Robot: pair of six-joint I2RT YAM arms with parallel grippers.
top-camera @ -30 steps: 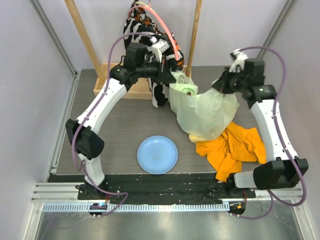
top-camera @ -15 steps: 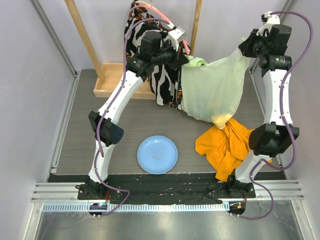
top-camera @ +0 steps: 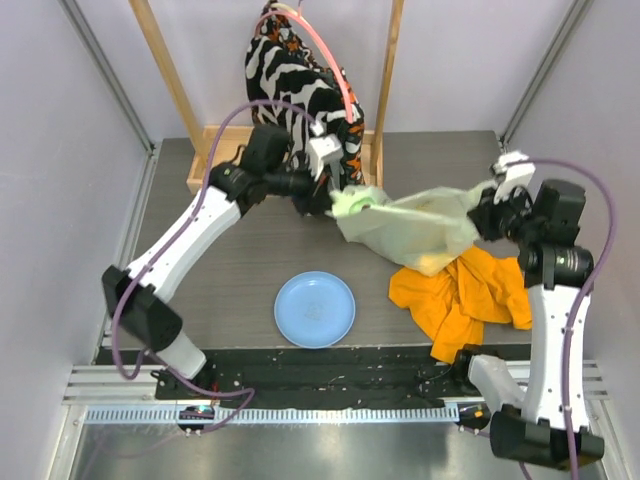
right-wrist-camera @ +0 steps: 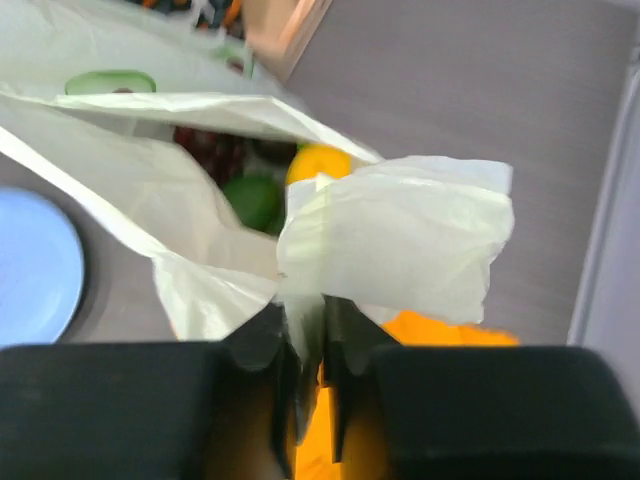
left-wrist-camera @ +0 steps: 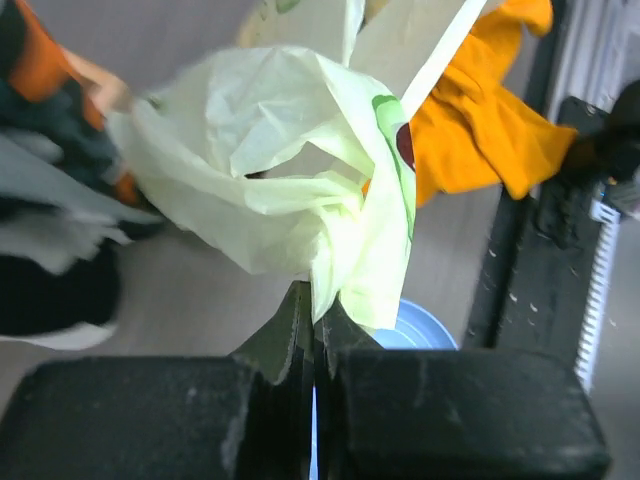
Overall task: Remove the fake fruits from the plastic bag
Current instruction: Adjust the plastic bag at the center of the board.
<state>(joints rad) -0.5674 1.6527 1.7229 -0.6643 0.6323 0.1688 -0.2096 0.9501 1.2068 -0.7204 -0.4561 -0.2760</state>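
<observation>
The pale yellow-green plastic bag (top-camera: 415, 228) hangs stretched between both grippers above the table. My left gripper (top-camera: 335, 200) is shut on the bag's left end (left-wrist-camera: 300, 200). My right gripper (top-camera: 482, 215) is slightly open at its right end (right-wrist-camera: 400, 245). In the right wrist view the bag's mouth gapes and shows a green avocado (right-wrist-camera: 252, 203), a yellow lemon (right-wrist-camera: 318, 162) and a dark purple-brown fruit (right-wrist-camera: 208, 150) inside. The other fruits are hidden in the bag.
A light blue plate (top-camera: 315, 309) lies at the front middle. An orange cloth (top-camera: 465, 295) lies under the bag at the right. A zebra-patterned garment (top-camera: 295, 75) hangs on a wooden frame (top-camera: 225, 150) at the back.
My left arm has come down a little. The bag, which hung tall and full, now lies lower and stretched sideways between the grippers, just above the orange cloth.
</observation>
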